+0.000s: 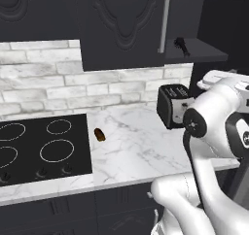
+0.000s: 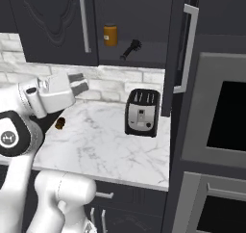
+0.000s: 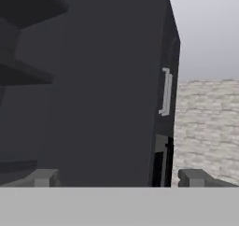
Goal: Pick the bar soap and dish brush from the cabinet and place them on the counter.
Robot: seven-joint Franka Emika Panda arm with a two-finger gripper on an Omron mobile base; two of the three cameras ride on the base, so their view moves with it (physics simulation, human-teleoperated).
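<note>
While the dish brush [image 2: 130, 49] lies on the cabinet [image 2: 144, 15] shelf | light, stiff, thin handle: pinch mid-handle | bar soap unseen | tool [image 2: 79, 83] spread wide, empty, above worktop [image 2: 105, 140]

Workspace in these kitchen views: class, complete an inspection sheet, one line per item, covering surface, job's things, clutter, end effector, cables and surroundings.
Surface: counter, white marble, beside a black cooktop.
Job's things: dish brush lies on the open cabinet shelf; bar soap not made out.
Clutter: amber jar on the same shelf; toaster and a brown lump on the counter.
End effector: end effector open, empty, raised over the counter.
Cables: nothing seen.
Surroundings: brick backsplash; oven at right.
</note>
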